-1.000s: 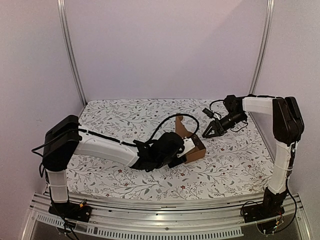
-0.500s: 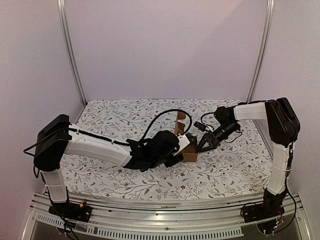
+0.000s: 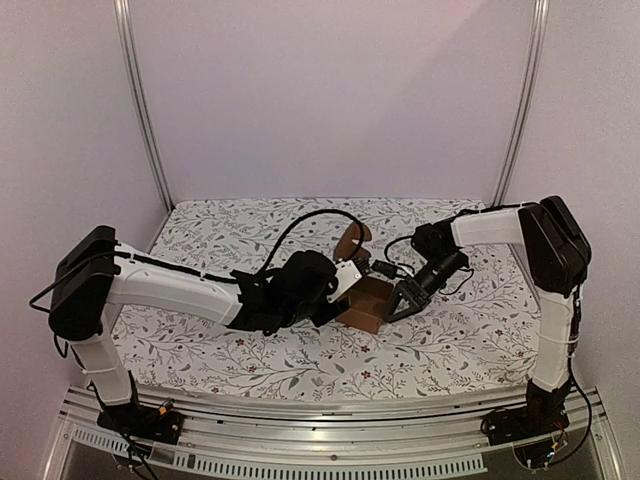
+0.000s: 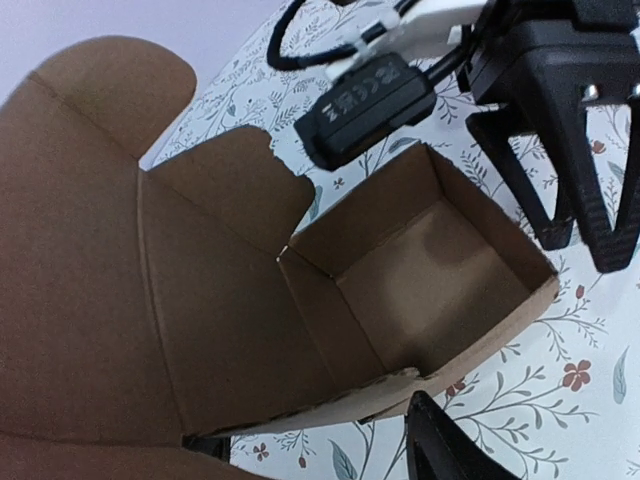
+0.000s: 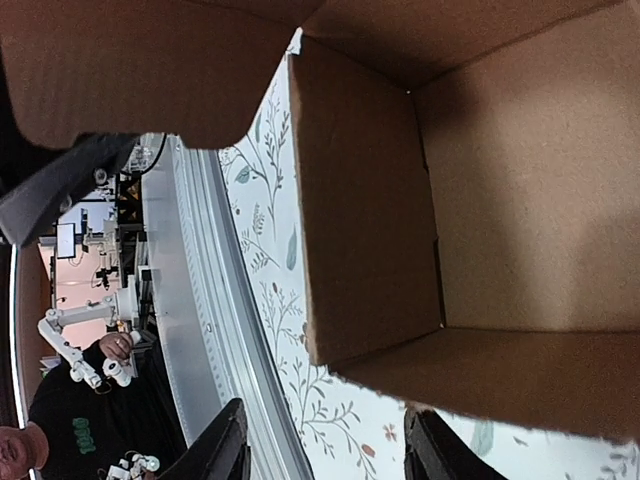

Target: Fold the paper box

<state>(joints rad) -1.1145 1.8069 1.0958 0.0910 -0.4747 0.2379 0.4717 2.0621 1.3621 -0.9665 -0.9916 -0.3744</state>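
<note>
The paper box (image 3: 368, 302) stands as an open brown cube in the middle of the table, its rounded lid flap (image 3: 350, 240) raised behind it. My left gripper (image 3: 343, 287) is at the box's left side. In the left wrist view its jaws (image 4: 327, 450) stand wide along the near wall (image 4: 300, 420); one finger (image 4: 450, 450) touches the edge and the other is mostly hidden under cardboard. My right gripper (image 3: 398, 303) is open at the box's right side. Its two fingers (image 5: 215, 450) sit on either side of a bottom corner of the box (image 5: 370, 230) without closing on it.
A floral cloth (image 3: 480, 330) covers the table, and a metal rail (image 3: 300, 440) runs along its near edge. A black cable (image 3: 310, 222) loops over the left wrist. Beyond the rail a person (image 5: 80, 420) shows in the right wrist view.
My right gripper has swung in from the back right down to the box's right side. The left arm and the box have shifted left, and the lid flap has leaned back.
</note>
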